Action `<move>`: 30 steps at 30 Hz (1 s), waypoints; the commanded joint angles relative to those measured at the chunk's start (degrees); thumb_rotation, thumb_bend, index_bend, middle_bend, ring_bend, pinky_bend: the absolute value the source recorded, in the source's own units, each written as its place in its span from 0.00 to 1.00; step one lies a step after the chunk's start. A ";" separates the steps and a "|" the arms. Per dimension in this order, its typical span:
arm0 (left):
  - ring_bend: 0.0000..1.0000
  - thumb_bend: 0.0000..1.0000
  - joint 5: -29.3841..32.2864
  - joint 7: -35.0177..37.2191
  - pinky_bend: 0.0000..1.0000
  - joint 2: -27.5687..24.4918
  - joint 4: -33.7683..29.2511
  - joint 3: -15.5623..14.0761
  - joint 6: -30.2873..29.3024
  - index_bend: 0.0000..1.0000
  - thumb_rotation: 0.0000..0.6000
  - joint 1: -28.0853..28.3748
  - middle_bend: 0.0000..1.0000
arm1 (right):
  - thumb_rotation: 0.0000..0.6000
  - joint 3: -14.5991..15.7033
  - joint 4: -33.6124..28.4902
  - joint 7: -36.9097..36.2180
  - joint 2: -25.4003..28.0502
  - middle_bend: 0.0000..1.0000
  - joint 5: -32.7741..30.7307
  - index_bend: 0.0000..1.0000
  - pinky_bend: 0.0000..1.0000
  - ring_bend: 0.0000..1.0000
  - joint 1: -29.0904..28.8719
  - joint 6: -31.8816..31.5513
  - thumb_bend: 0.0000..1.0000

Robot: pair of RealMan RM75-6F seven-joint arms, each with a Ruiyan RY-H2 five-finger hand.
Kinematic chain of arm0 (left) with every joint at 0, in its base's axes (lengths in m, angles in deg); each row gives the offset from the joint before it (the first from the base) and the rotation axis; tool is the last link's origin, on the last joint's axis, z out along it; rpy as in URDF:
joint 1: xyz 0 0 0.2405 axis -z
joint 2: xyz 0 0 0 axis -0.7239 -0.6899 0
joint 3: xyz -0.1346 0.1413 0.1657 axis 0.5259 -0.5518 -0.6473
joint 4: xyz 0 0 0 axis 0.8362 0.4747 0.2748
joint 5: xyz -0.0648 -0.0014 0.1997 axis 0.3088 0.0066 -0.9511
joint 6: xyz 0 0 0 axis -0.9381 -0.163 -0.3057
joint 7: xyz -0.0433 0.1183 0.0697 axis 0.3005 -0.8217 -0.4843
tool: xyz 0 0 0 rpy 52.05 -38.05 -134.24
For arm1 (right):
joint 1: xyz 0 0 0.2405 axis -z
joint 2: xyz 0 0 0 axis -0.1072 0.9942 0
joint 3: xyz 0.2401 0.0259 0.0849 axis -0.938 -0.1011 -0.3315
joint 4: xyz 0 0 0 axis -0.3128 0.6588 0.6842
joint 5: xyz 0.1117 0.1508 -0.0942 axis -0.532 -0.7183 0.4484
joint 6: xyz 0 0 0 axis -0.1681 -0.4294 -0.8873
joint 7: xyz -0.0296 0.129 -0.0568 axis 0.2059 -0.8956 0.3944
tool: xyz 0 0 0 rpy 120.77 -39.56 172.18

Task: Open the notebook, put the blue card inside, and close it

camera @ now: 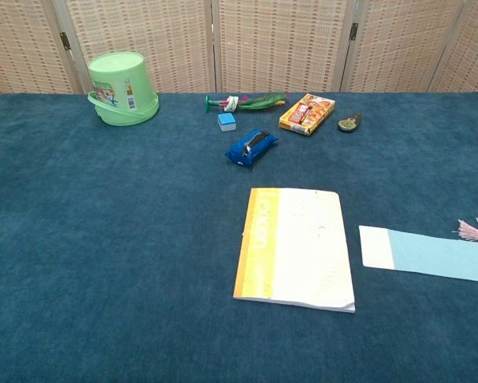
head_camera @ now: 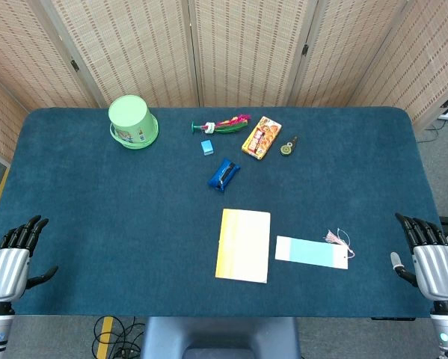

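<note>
A closed notebook (head_camera: 243, 245) (camera: 295, 246) with a cream cover and an orange-yellow spine strip lies flat near the table's front middle. Just to its right lies the light blue card (head_camera: 311, 252) (camera: 430, 254) with a white end and a pink tassel (head_camera: 338, 238). My left hand (head_camera: 13, 258) hovers at the front left table edge, fingers apart, holding nothing. My right hand (head_camera: 429, 258) hovers at the front right edge, fingers apart and empty, a short way right of the card. Neither hand shows in the chest view.
An upturned green bucket (head_camera: 132, 122) stands at the back left. Behind the notebook lie a blue pouch (head_camera: 224, 174), a small blue block (head_camera: 206, 147), a green and pink toy (head_camera: 221, 126), an orange snack box (head_camera: 261, 137) and a small round trinket (head_camera: 287, 146).
</note>
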 commanded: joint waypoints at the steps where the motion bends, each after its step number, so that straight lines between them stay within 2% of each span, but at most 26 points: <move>1: 0.18 0.17 -0.03 -0.13 0.22 0.05 0.01 -0.01 -0.04 0.13 1.00 0.01 0.11 | 1.00 0.09 -0.06 -0.07 0.01 0.18 0.40 0.11 0.19 0.15 0.02 -0.17 0.33; 12: 0.18 0.17 -0.51 0.57 0.22 -0.25 -0.15 -0.13 -1.05 0.13 1.00 -0.45 0.11 | 1.00 1.13 0.14 0.36 0.39 0.18 3.03 0.11 0.19 0.15 0.14 -0.81 0.33; 17: 0.18 0.17 -0.89 0.70 0.22 -0.62 -0.46 -0.19 -1.53 0.13 1.00 -0.63 0.11 | 1.00 1.63 -0.15 1.80 1.12 0.20 5.91 0.11 0.18 0.15 -1.51 0.62 0.28; 20: 0.18 0.17 -1.10 1.05 0.22 -0.69 -0.39 -0.25 -2.00 0.13 1.00 -0.87 0.11 | 1.00 2.05 -0.61 2.22 1.46 0.22 8.46 0.13 0.18 0.15 -3.53 2.67 0.23; 23: 0.18 0.17 -1.05 1.37 0.22 -0.63 0.00 -0.09 -2.18 0.14 1.00 -0.90 0.11 | 1.00 2.43 -0.52 2.21 1.37 0.25 10.93 0.18 0.18 0.15 -6.26 5.80 0.19; 30: 0.18 0.17 -1.34 1.88 0.22 -0.90 0.38 0.07 -3.06 0.14 1.00 -1.21 0.11 | 1.00 2.83 1.39 2.81 -2.28 0.28 15.87 0.28 0.18 0.16 -13.92 14.34 0.18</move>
